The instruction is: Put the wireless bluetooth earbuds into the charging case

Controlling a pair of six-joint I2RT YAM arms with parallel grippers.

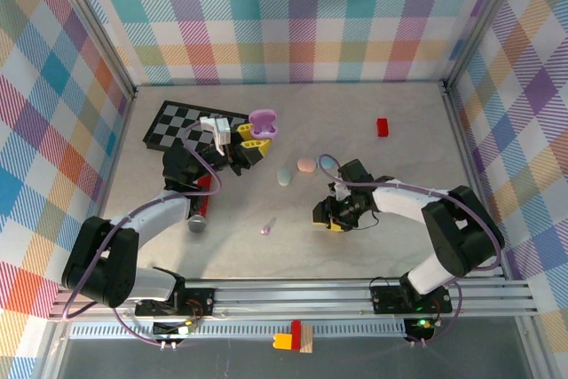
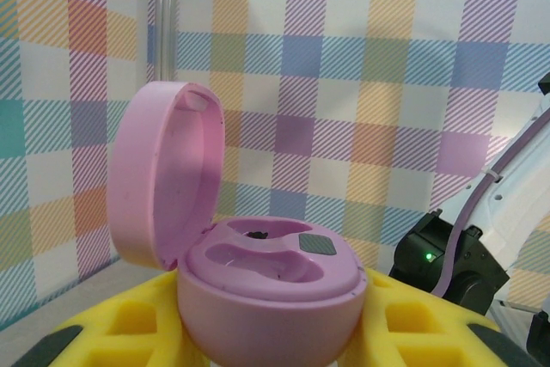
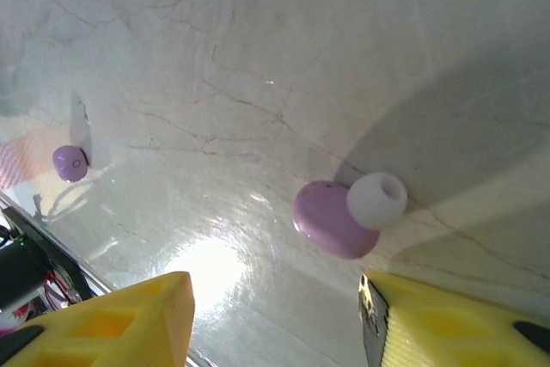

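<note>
Step in hand: pick-up of the first bud, judged from the right hand poised at it without a grip yet.
Left hand (image 1: 249, 143): clamped on the charging case (image 2: 268, 291), lid swung up. Both wells look vacant, apart from a dark speck in the rear one.
Right hand (image 3: 275, 288): yellow fingers (image 3: 120, 324) apart with nothing between them, low over the tabletop (image 3: 258, 58).
Near earbud (image 3: 331, 217): purple with a white tip, lying on the tabletop just beyond the finger gap, off-centre toward one finger.
Far earbud (image 3: 70, 162): purple, on the tabletop well apart from the near one.
Next move calls for: centring the right hand on the near earbud, lowering, and closing gently. The bud is tiny and rounded and may squirt out. It then needs carrying across to the open case.
</note>
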